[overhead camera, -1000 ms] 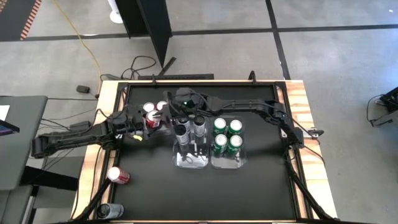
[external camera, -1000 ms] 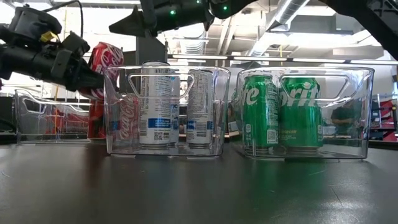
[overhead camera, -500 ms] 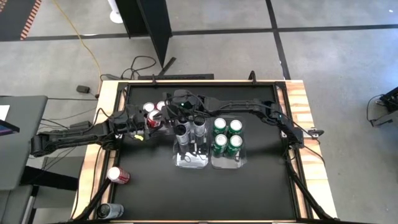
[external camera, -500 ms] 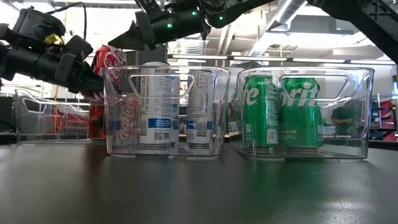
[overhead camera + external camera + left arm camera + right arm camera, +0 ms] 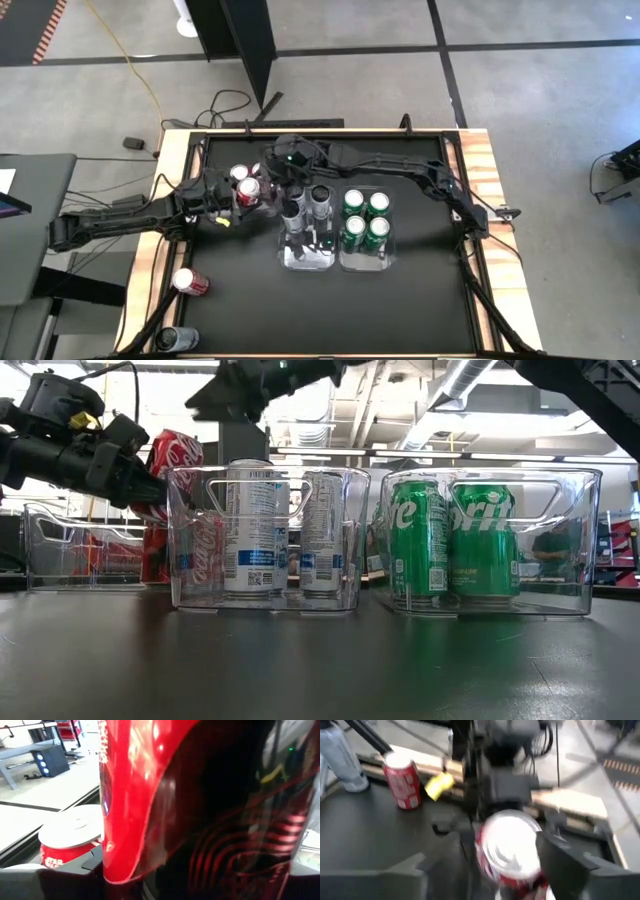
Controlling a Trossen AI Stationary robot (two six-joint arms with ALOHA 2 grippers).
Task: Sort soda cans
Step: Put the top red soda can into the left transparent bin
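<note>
My left gripper (image 5: 236, 196) reaches in from the table's left, shut on a red soda can (image 5: 248, 189) that hangs tilted (image 5: 172, 457) above a clear bin (image 5: 60, 555) holding other red cans (image 5: 72, 837). My right gripper (image 5: 492, 870) is open just above and beyond that can, fingers apart on either side of its silvery top (image 5: 510, 842), apart from it; in the low view it sits at the top edge (image 5: 235, 380). Two silver cans (image 5: 270, 530) stand in the middle bin. Green cans (image 5: 450, 535) fill the right bin. My left gripper pinches the red can's side wall (image 5: 150, 805) between its two fingers, coming in nearly level from the table's left. The can is lifted clear above the red cans' bin and leans, its top (image 5: 248, 187) showing from above.
A red can (image 5: 190, 282) and a silver can (image 5: 176, 338) stand at the table's near left, outside the bins. The middle bin's near half (image 5: 305, 255) holds no cans. Bare dark tabletop (image 5: 330, 310) spreads in front of the bins.
My right gripper has risen and tipped, going up toward the low view's top edge; its fingers stand apart. The red can stays in my left gripper above the red cans' bin.
</note>
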